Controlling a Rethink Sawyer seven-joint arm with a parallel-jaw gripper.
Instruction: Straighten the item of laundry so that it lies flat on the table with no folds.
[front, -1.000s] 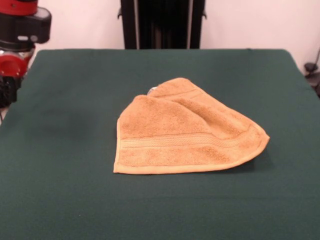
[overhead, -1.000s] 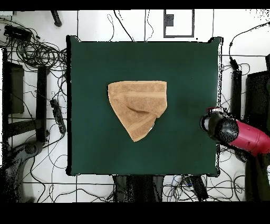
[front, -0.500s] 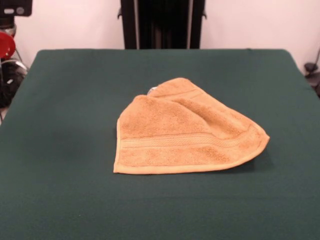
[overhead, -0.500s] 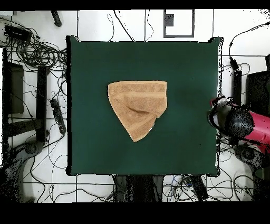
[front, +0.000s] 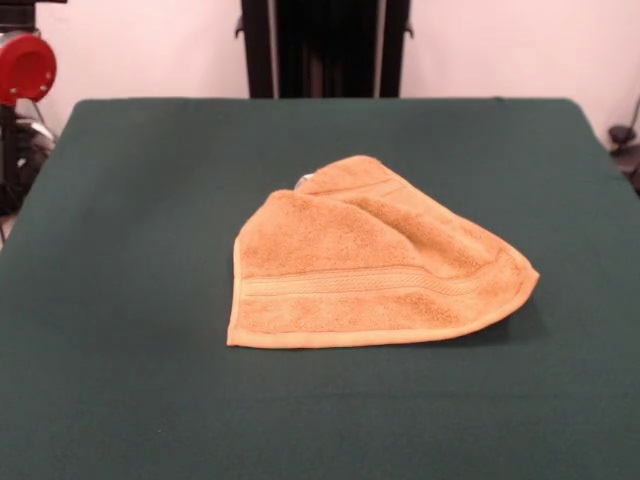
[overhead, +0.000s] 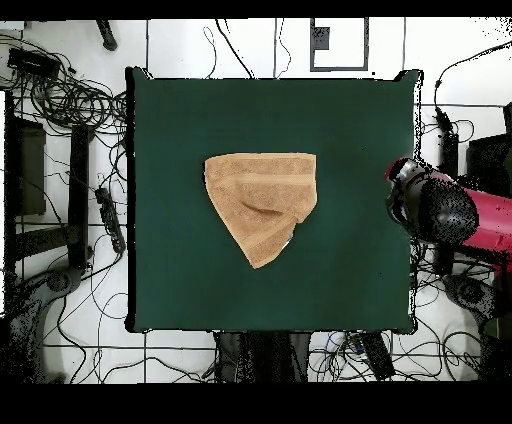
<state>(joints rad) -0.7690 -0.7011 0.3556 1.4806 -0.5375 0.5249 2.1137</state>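
The orange-tan washcloth (front: 370, 265) lies near the middle of the dark green table (front: 120, 200). It is folded over itself into a rough triangle, with one woven band along its near edge. A bit of its white tag (front: 302, 182) peeks out at the far side. In the overhead view the washcloth (overhead: 262, 200) tapers to a point toward the robot's side of the table (overhead: 170, 120). The red and black arm end (overhead: 437, 208) hangs over the table's right edge, well apart from the cloth. In the front view it (front: 25, 65) shows at the top left. The gripper's jaws are open.
The black pedestal (front: 325, 48) stands behind the table's far edge. Cables and dark equipment (overhead: 60, 150) lie on the floor round the table. A black object (front: 625, 140) sits off the table's right side.
The arm end has shifted along the table's side edge, away from the robot's base side. The washcloth has not moved.
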